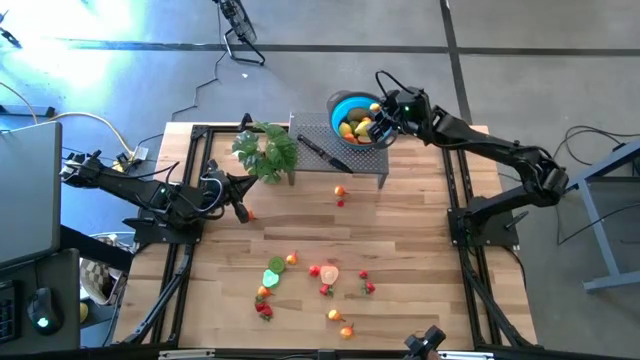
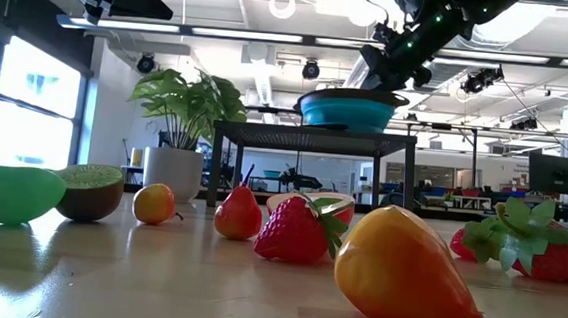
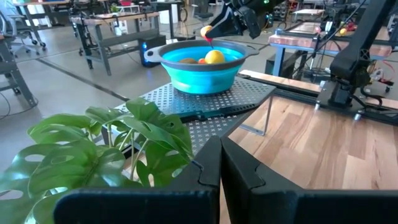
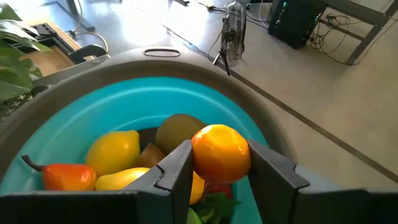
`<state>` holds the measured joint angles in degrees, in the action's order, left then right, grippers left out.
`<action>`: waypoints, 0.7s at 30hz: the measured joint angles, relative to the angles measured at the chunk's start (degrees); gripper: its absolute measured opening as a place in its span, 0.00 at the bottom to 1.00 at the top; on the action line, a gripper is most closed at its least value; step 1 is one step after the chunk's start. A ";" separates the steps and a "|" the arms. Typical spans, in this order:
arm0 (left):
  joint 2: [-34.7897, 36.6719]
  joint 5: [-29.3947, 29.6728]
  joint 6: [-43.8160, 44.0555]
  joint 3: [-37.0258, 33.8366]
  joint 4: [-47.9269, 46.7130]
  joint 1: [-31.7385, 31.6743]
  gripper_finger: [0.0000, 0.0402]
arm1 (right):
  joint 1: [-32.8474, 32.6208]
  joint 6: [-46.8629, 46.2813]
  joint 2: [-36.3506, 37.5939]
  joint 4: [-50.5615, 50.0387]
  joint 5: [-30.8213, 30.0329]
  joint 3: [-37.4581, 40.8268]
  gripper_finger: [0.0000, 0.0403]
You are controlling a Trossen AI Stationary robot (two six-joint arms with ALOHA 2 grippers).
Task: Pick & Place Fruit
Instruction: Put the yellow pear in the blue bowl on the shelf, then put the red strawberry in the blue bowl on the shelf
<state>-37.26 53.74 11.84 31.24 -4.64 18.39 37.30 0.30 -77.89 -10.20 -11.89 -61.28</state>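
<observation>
An orange fruit sits clamped in the right claw just above the blue bowl on the far rack, arm stretched out, while the left claw, fingers together, waits near the plant.

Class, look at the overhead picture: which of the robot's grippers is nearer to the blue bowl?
The right. The right gripper hangs directly over the blue bowl, holding an orange fruit between its fingers. The left gripper sits well away, beyond the leafy plant.
</observation>
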 joint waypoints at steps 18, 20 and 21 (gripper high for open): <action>0.00 -0.02 0.42 0.00 0.02 0.00 0.00 | -0.75 1.07 1.97 0.12 0.05 0.07 0.49; 0.02 -0.02 0.44 0.00 0.04 -0.02 0.00 | -1.58 1.29 3.58 0.49 0.01 0.07 0.48; 0.00 -0.02 0.44 0.00 0.04 -0.02 0.00 | -1.99 1.29 4.47 0.69 0.08 0.07 0.47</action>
<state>-37.25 53.71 12.27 31.24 -4.60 18.37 35.31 1.58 -73.42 -9.51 -11.81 -61.21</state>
